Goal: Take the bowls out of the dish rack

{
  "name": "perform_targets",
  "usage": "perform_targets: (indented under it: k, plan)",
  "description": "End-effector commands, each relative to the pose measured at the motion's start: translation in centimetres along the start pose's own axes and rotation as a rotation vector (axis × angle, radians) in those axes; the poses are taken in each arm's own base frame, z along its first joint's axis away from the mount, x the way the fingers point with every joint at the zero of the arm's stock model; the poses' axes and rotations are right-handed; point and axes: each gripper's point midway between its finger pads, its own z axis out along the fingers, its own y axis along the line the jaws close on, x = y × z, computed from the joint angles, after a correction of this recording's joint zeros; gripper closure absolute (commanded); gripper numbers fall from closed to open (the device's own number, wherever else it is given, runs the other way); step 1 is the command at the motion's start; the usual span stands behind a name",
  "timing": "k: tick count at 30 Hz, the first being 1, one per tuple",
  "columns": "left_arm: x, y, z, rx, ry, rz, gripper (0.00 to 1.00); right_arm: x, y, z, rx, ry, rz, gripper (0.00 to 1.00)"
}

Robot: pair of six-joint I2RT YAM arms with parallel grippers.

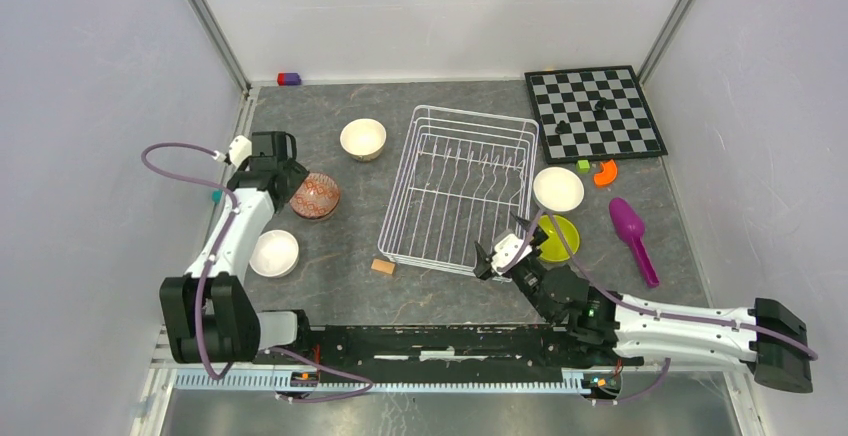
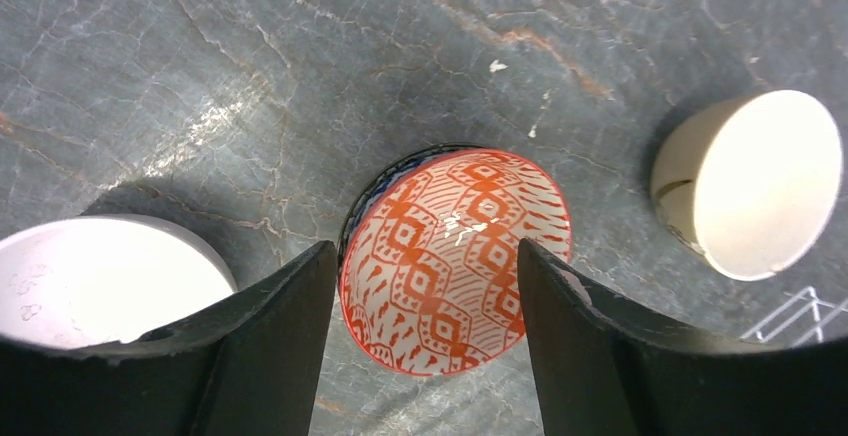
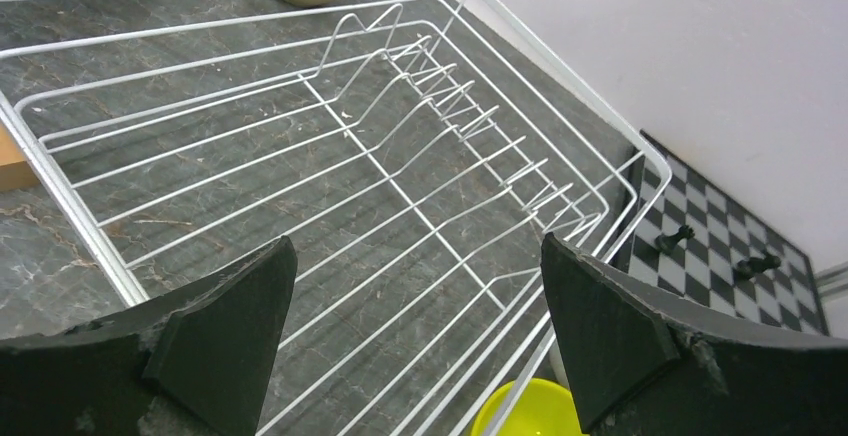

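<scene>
The white wire dish rack (image 1: 476,113) stands mid-table with no bowl inside it. My left gripper (image 1: 292,182) is open above a bowl with a red-and-white patterned inside (image 2: 455,256), which sits in another, dark-rimmed bowl below the fingers. A white bowl (image 2: 90,281) lies to one side of it and a cream bowl (image 2: 750,184) to the other. My right gripper (image 1: 500,249) hangs open over the rack's near right corner (image 3: 70,208), holding nothing. A yellow-green bowl (image 1: 556,238) and another white bowl (image 1: 558,189) sit right of the rack.
A chessboard (image 1: 595,113) with dark pieces lies at the back right. A purple scoop (image 1: 632,234), an orange piece (image 1: 604,173) and a small green block (image 1: 582,165) are right of the bowls. A wooden block (image 1: 383,267) lies by the rack's near left corner.
</scene>
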Motion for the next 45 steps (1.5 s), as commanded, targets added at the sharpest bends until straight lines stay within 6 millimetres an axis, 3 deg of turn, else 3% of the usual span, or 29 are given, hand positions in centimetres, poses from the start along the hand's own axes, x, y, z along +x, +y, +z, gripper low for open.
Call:
perform_targets:
  k: [1,6,10,15,18,22,26,32,37,41,45]
  plan:
    - [-1.8,-1.3,-1.8,0.11,-0.066,0.042,0.26,-1.7,-0.7,0.8,0.005,-0.01,0.126,0.02]
    - [-1.1,-3.6,-3.1,0.258,-0.023,0.091,0.23,-0.8,-3.2,2.1,0.047,0.068,0.226,0.02]
    - [0.5,-6.8,-4.9,0.457,0.059,0.147,0.23,1.3,-6.3,2.3,0.222,0.236,0.396,0.02]
    - [2.2,-9.7,-7.9,0.682,0.145,0.236,0.24,4.0,-5.9,2.7,0.266,0.446,0.462,0.02]
    - [2.4,-10.2,-8.9,0.745,0.141,0.259,0.23,5.4,-5.3,2.7,0.269,0.481,0.527,0.05]
    - [3.4,-11.0,-10.3,0.794,0.147,0.294,0.23,6.5,-6.2,2.5,0.318,0.463,0.597,0.18]
    - [3.9,-11.3,-10.9,0.825,0.172,0.303,0.22,8.0,-6.8,2.5,0.345,0.507,0.599,0.23]
    - [4.4,-11.5,-11.5,0.848,0.193,0.317,0.22,9.6,-5.9,3.1,0.326,0.555,0.659,0.51]
    - [4.2,-11.4,-11.6,0.839,0.178,0.32,0.22,8.8,-6.3,4.5,0.344,0.542,0.664,0.73]
    - [4.2,-11.4,-11.7,0.839,0.176,0.32,0.23,6.9,-7.6,7.0,0.367,0.492,0.659,0.93]
    - [4.0,-11.5,-11.5,0.834,0.172,0.32,0.23,5.4,-9.4,10.0,0.414,0.471,0.638,0.97]
